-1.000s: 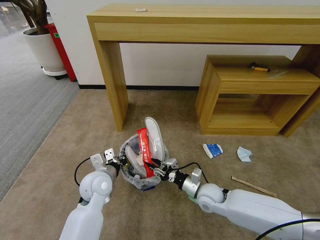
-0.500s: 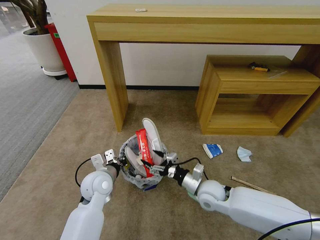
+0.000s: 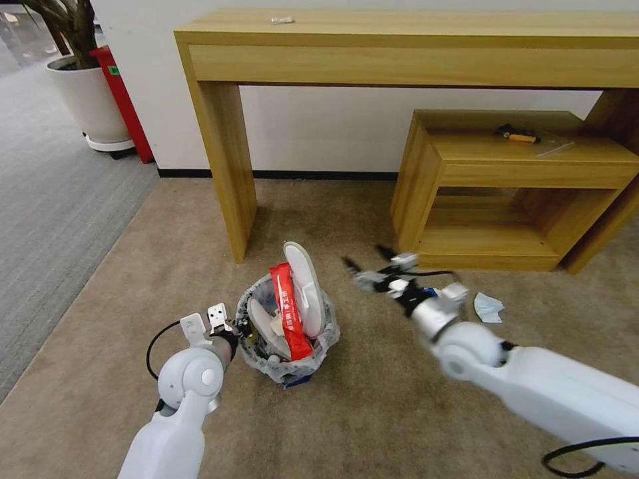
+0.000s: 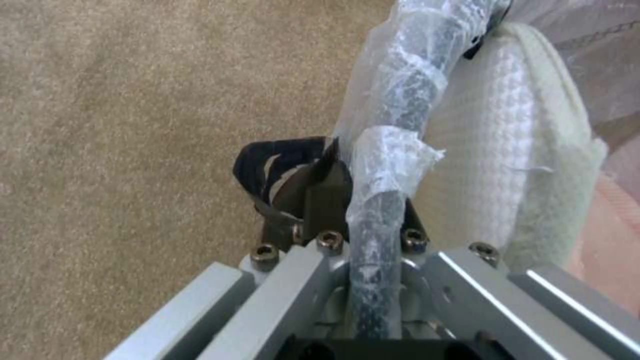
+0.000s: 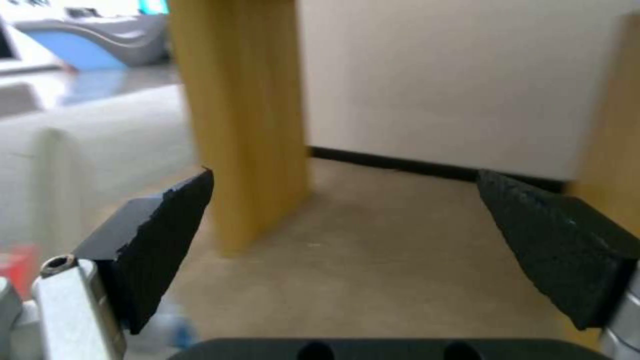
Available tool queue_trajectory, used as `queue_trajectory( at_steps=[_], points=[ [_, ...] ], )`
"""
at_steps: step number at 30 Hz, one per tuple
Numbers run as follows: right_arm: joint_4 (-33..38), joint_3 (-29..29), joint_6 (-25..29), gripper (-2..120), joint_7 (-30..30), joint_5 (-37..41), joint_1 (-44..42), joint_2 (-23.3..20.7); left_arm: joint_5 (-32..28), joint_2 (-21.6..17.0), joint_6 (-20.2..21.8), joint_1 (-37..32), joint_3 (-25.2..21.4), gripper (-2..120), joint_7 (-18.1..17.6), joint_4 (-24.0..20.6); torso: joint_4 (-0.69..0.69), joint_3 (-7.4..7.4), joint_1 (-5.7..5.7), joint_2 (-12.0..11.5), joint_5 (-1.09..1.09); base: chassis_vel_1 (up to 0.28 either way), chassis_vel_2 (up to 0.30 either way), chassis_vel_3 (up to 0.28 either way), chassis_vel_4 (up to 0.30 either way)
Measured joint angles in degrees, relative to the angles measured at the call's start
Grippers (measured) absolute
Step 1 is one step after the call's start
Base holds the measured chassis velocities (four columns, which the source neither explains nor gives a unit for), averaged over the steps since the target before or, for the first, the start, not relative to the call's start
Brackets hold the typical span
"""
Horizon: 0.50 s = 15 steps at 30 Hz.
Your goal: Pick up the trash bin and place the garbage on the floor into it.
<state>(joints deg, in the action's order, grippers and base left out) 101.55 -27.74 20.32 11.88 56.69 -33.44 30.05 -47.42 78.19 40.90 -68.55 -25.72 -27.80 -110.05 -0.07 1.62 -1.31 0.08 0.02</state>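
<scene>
Since 1 s ago: right pincer point(image 3: 367, 263) has left the bin point(image 3: 287, 357) and swung out toward 2 o'clock of it; it now sits above the carpet point(image 3: 166, 266) in front of the low desk point(image 3: 426, 193). Red wrapper point(image 3: 287, 313) stays behind in the bin. Bin itself looks slightly lower in frame.

Right pincer: jaws spread wide, nothing between them. Wrist view shows both black pads point(image 5: 160, 240) well apart, carpet and a desk leg point(image 5: 240, 115) beyond.

Left pincer point(image 3: 241, 328): at the bin's 9 o'clock edge, clamped on the rim. Left wrist view shows the bag-wrapped rim point(image 4: 387, 160) running between its fingers point(image 4: 320, 200), a white slipper point(image 4: 507, 150) just inside the rim.

Bin: on the carpet at 6 o'clock of the tall desk's point(image 3: 399, 46) left leg. Holds two white slippers point(image 3: 303, 286) standing on end with the red wrapper leaning between them, all poking above the rim.

Still on the carpet: pale blue mask point(image 3: 488, 307) at 3 o'clock of the bin, just right of the right wrist; a blue packet point(image 3: 431, 291) mostly hidden behind that wrist.
</scene>
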Motion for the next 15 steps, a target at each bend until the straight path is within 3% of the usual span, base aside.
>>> queue_trajectory(
  at_steps=[7,15],
  points=[
    [-5.8,7.7,4.4,100,-0.1,-3.0,-7.3,-1.4,0.0,-0.8,-0.1,-2.3,-1.9,0,0.6,-1.2,0.02,0.0,0.0,0.0,0.0,0.0,0.0,0.0,0.0],
    [-12.4,11.4,8.2,100,-1.7,-7.3,-13.1,0.5,-0.1,-2.4,-0.4,-6.7,-4.6,0,0.9,-4.0,0.06,0.0,0.0,0.0,-0.01,0.0,0.0,0.0,0.0]
  ],
)
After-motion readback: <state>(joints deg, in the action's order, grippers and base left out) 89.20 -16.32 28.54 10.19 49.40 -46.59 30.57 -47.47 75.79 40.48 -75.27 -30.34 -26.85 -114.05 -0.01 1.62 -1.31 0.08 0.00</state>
